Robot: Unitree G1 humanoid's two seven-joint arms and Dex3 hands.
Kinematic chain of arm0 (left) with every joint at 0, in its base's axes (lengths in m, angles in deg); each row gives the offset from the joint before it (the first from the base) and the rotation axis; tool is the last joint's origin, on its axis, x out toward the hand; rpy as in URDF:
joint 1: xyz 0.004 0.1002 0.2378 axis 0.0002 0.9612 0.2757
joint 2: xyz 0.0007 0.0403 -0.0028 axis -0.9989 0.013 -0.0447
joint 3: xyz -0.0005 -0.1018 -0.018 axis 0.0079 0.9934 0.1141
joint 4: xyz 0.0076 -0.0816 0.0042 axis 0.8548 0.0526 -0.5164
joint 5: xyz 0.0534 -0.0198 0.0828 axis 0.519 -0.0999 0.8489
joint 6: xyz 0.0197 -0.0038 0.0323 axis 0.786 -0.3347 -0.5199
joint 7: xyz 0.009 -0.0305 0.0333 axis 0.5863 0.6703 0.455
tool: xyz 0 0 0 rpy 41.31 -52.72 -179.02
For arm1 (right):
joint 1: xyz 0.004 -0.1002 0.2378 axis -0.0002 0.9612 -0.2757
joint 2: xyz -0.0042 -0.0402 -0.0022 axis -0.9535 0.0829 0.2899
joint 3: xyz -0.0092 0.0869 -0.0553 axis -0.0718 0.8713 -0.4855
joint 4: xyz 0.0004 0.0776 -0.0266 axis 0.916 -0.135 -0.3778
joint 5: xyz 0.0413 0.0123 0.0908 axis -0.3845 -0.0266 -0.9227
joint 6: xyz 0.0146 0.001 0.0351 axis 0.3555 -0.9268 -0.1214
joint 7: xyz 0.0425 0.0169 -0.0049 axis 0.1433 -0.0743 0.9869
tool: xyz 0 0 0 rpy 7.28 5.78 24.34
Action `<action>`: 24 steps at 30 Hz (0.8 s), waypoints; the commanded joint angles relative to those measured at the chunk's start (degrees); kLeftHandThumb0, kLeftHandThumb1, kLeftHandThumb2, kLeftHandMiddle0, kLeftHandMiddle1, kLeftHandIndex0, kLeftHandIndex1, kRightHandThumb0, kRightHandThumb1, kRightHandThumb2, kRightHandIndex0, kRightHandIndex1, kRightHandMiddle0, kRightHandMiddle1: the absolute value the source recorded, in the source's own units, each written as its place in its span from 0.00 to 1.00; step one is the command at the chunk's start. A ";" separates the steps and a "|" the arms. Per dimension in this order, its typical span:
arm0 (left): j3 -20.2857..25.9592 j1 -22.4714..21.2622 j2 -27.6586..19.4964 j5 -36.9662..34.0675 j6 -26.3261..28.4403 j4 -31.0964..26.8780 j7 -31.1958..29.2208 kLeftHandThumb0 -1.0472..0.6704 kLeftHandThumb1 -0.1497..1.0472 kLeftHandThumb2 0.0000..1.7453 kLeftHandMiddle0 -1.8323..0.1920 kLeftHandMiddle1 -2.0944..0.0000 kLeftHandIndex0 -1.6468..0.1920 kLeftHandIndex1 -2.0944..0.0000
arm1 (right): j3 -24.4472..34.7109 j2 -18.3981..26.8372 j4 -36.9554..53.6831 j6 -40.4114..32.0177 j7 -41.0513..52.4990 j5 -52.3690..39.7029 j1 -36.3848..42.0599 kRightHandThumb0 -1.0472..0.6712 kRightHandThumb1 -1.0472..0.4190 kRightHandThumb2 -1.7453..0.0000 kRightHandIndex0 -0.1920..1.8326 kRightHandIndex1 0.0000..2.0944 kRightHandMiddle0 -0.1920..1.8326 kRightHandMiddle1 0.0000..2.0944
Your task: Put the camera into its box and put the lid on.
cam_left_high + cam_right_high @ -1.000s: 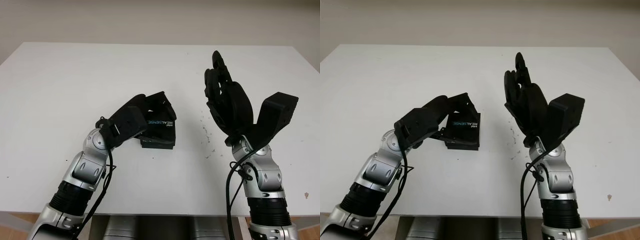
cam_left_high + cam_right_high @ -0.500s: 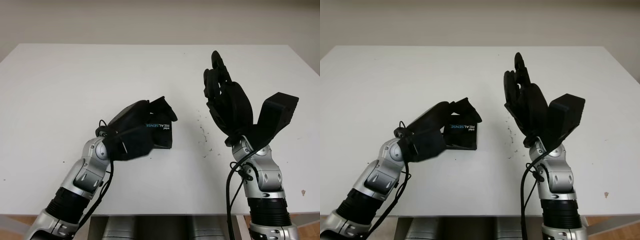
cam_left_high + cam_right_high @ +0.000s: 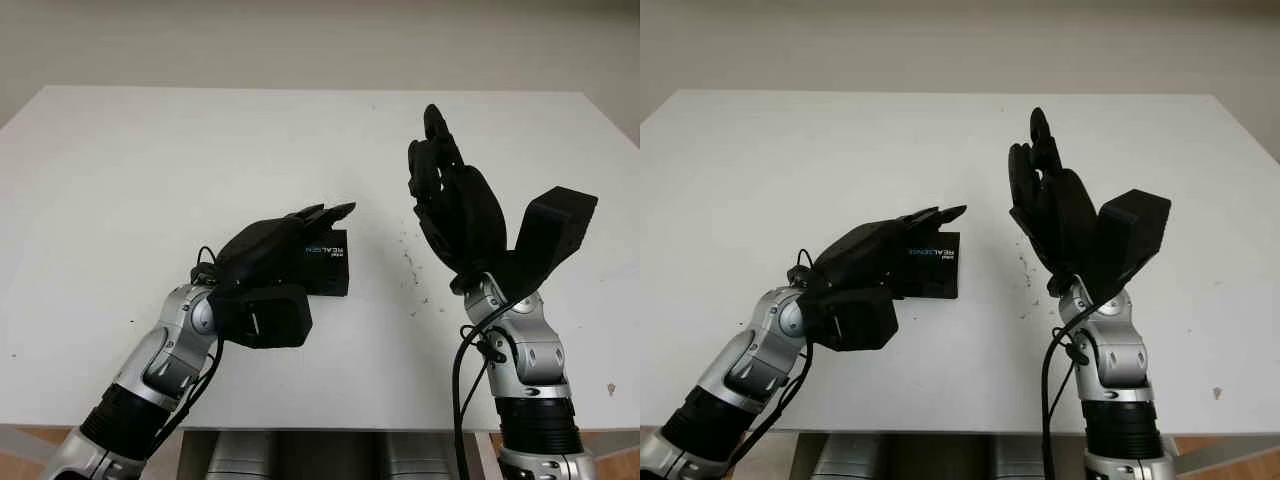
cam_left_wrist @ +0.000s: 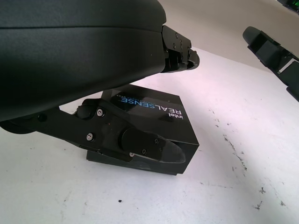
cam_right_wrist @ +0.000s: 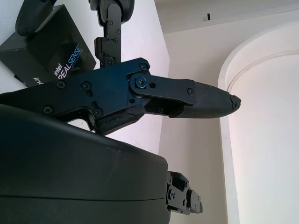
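A black box [image 3: 330,265] with "intel REALSENSE" printed on its lid lies shut and flat on the white table [image 3: 150,160], a little left of the middle. My left hand [image 3: 325,213] reaches over it from the near left, open. Its upper fingers [image 4: 180,46] stretch above the lid with a gap, and its lower finger [image 4: 149,147] lies along the box's near side. My right hand [image 3: 440,170] is raised well above the table to the right of the box, open, palm turned towards the box, holding nothing. The box [image 5: 46,51] also appears beyond that hand's finger.
Small dark specks [image 3: 412,268] dot the table between the box and the right arm. The table's front edge runs beneath both forearms.
My left hand has let go of the box's left side and turned palm-down over the lid, fingers now stretched out. The box has settled flat. The right hand has stayed put.
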 commanded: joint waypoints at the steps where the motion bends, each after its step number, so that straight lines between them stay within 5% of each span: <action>1: 0.36 0.42 0.18 -0.40 -0.41 0.54 0.28 0.38 1.00 0.11 0.86 0.97 0.86 0.97 | 0.23 -0.26 0.96 0.39 -0.01 -0.18 0.13 0.17 0.00 0.69 0.00 0.00 0.00 0.00; 11: 4.48 1.76 2.18 -9.40 -0.01 0.44 -0.45 0.39 1.00 0.10 0.87 0.98 0.88 0.98 | 0.49 0.24 1.06 0.37 -0.08 -0.04 0.23 0.17 0.00 0.69 0.00 0.00 0.00 0.00; 19: 16.01 2.58 4.79 -29.94 7.86 -7.06 -5.61 0.35 1.00 0.07 0.89 0.98 0.88 0.97 | 0.99 0.47 0.52 0.42 -0.60 0.53 -0.18 0.19 0.00 0.68 0.00 0.00 0.00 0.00; 24: 22.63 0.82 5.13 -39.77 12.36 -7.77 -6.02 0.29 1.00 0.12 0.88 0.97 0.86 0.97 | 1.20 0.25 -0.38 0.88 -0.76 0.88 -0.65 0.20 0.00 0.67 0.00 0.00 0.00 0.00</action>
